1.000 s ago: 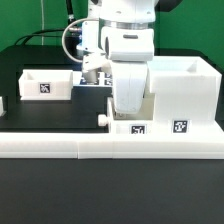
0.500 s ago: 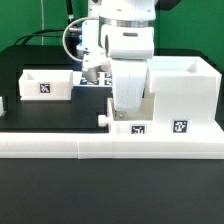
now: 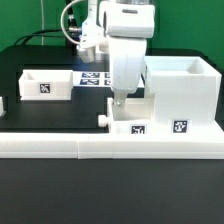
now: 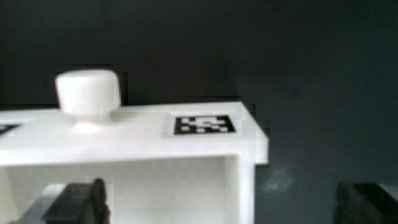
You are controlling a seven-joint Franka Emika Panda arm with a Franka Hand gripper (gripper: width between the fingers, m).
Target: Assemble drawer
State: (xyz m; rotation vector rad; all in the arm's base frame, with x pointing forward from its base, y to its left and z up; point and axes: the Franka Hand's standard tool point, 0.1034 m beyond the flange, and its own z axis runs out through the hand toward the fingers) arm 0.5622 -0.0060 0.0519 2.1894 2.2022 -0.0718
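Hovering directly above the small white plastic tray with a round knob (image 3: 128,124), the white two-finger gripper (image 3: 119,100) has its jaws spread wide and pinches nothing. In the wrist view its 2 dark fingertips (image 4: 71,205) sit far apart, with the tray's tagged end wall and the knob (image 4: 86,95) showing beyond them. In the exterior view this tray lies against the long low white border wall (image 3: 60,146) at 6 o'clock. Its long axis runs from 9 to 3 o'clock, and the knob is at the 9 o'clock end. The large boxy white plastic housing (image 3: 182,85) stands just beside it toward 3 o'clock; I cannot tell whether the tray already enters it. A second small white tray (image 3: 45,84) rests well apart toward 9 o'clock, near the marker board (image 3: 95,78) on the black table (image 3: 20,110). The tray sits straight below the jaws, so a move toward 9 o'clock, out past the knob, looks likely, followed by a move along that axis toward the housing.
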